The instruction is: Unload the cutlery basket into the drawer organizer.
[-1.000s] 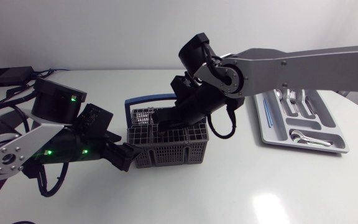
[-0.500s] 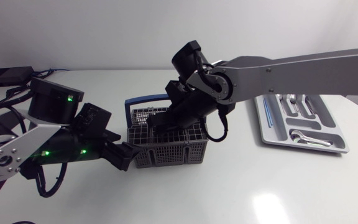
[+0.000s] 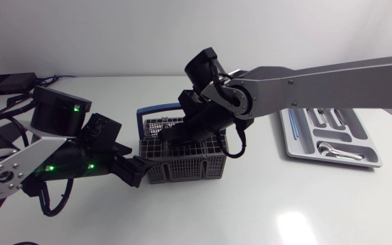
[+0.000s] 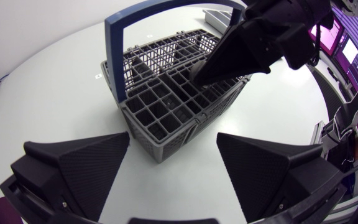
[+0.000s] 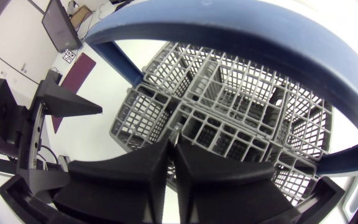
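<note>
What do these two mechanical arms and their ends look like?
Both the left arm and right arm have silver-grey links with black joints, green lights on the left one, and black cables looping alongside. Each ends in a matte black tool: the left tool and right tool have two broad wedge-shaped fingers.

One grey cutlery basket (image 3: 182, 163), one drawer organizer (image 3: 284, 139) at the right, one desk (image 3: 284, 204), two arms: left end effector (image 3: 133, 170), right end effector (image 3: 170, 135).
</note>
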`<action>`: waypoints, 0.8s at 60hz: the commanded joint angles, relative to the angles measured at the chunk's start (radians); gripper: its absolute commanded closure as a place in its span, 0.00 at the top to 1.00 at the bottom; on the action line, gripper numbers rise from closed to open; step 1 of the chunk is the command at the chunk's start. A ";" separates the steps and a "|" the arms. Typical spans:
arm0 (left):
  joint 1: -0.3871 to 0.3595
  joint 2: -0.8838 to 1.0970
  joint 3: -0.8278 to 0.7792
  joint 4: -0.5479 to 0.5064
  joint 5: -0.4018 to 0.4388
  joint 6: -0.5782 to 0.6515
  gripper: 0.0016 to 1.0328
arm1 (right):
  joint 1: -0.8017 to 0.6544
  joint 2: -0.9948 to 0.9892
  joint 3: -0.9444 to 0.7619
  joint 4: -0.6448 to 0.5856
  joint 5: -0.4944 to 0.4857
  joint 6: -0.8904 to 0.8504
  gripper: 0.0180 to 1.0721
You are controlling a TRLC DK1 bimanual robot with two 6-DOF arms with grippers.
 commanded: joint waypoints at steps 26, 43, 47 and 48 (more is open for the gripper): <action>0.003 0.011 -0.034 0.020 0.006 0.005 0.95 | 0.002 -0.124 -0.058 0.024 -0.037 0.016 0.06; 0.001 0.016 -0.036 0.021 0.000 0.005 0.95 | -0.004 -0.196 -0.064 0.023 -0.100 0.009 0.06; 0.001 0.017 -0.037 0.021 -0.002 0.005 0.95 | -0.006 -0.218 -0.067 0.023 -0.108 0.002 0.06; 0.001 0.017 -0.037 0.021 -0.002 0.005 0.95 | -0.006 -0.221 -0.067 0.023 -0.108 0.002 0.06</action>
